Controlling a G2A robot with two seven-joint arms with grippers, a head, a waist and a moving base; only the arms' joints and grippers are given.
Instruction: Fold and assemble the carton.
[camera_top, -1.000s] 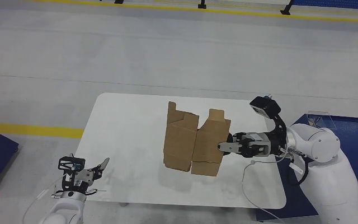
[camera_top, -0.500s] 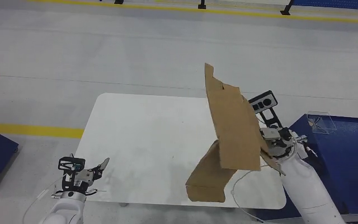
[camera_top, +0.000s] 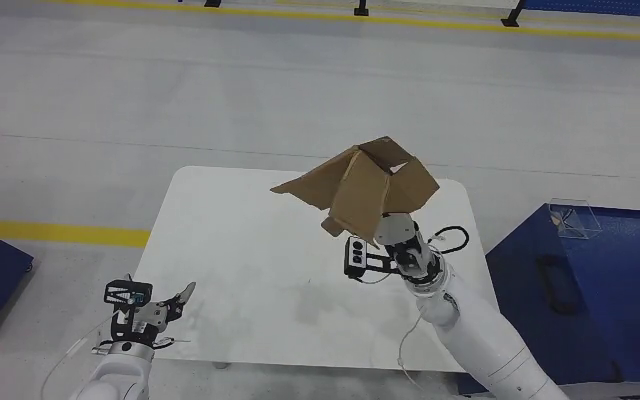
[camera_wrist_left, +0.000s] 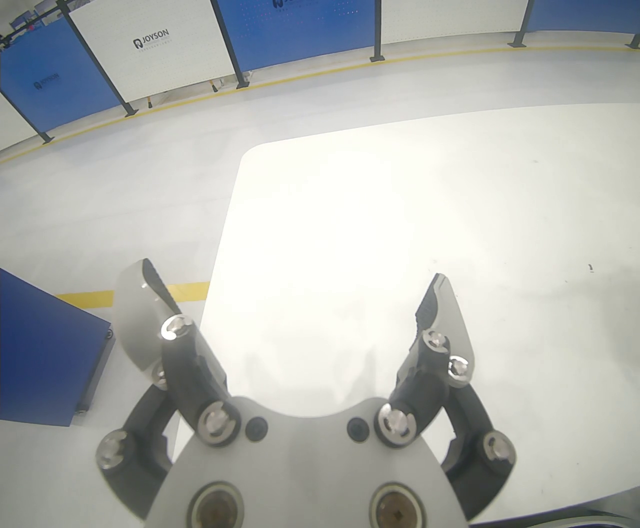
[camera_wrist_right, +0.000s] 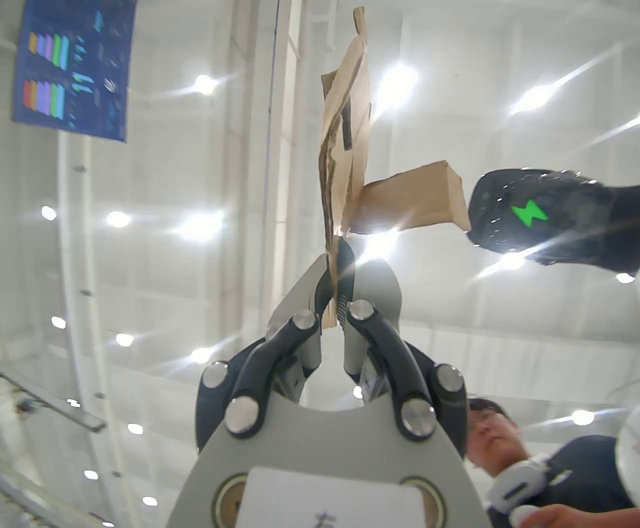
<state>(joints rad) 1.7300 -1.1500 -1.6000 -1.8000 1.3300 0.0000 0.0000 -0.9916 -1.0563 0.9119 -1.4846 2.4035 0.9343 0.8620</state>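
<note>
Top view: the right hand points upward over the right half of the white tabletop, its fingers pinched tight on the lower edge of the brown cardboard carton. The carton is up in the air, clear of the tabletop, over the far right part. It is only partly opened, its panels spread out like a shallow tent and one flap hanging down toward the arm.

In the right wrist view the right hand clamps a thin edge of the carton, which stands up against the ceiling lights with one flap jutting out sideways.

The left hand sits at the near left corner of the tabletop. In the left wrist view the left hand is spread wide with nothing between its fingers, above the bare tabletop.
</note>
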